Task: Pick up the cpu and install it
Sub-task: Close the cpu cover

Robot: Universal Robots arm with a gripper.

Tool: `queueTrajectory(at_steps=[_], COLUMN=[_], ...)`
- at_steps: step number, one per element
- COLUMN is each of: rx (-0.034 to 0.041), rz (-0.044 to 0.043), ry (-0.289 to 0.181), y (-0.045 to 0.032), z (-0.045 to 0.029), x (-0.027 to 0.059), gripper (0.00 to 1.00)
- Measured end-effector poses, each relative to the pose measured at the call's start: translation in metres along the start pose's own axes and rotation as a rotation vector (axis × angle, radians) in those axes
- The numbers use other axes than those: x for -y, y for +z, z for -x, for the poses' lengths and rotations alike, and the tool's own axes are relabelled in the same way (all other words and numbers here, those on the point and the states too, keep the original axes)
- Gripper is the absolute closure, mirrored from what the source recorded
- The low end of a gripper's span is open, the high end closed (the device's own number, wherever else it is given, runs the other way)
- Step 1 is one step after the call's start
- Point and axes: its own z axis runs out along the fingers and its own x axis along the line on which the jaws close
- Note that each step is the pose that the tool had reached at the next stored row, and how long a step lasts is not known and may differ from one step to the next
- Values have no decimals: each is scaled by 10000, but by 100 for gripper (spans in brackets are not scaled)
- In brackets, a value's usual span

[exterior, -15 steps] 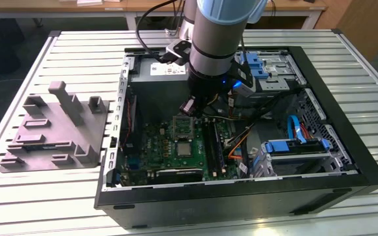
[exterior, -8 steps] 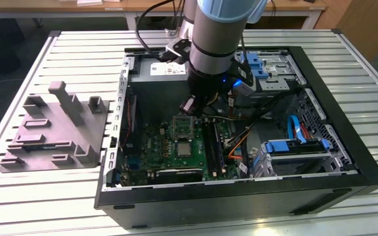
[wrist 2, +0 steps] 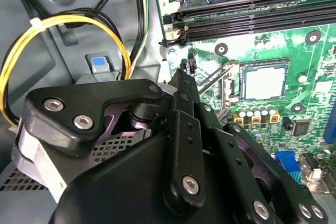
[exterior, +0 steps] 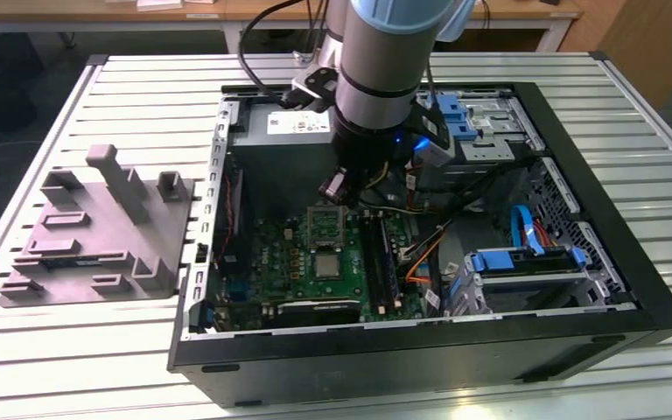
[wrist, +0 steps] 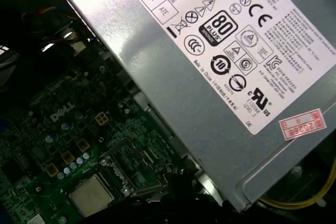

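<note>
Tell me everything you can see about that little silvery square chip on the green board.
The small flat square cpu with a silvery-grey metal top lies level on the green circuit board, seated within a dark socket whose shiny metal frame stands swung open beside it. It also shows in the exterior view and the first wrist view. The black claw hangs above the board, apart from it; nothing grips the chip.

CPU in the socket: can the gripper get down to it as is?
Probably yes. The cpu lies exposed on the motherboard, socket frame flipped up, and the gripper hangs beside it.
</note>
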Motion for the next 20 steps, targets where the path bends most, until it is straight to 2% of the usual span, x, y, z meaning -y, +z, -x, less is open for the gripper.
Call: queueTrajectory(at_steps=[3,5,10,20], rx=[-88,-119,-131,-147], rz=[-56,-72,-77,-81], ry=[-131,-188,-242,-321], y=[-8,-21,-64,-67], z=[-5,-7,-5,-6], x=[-8,-10,-16,-16], gripper=[89,89,89,89])
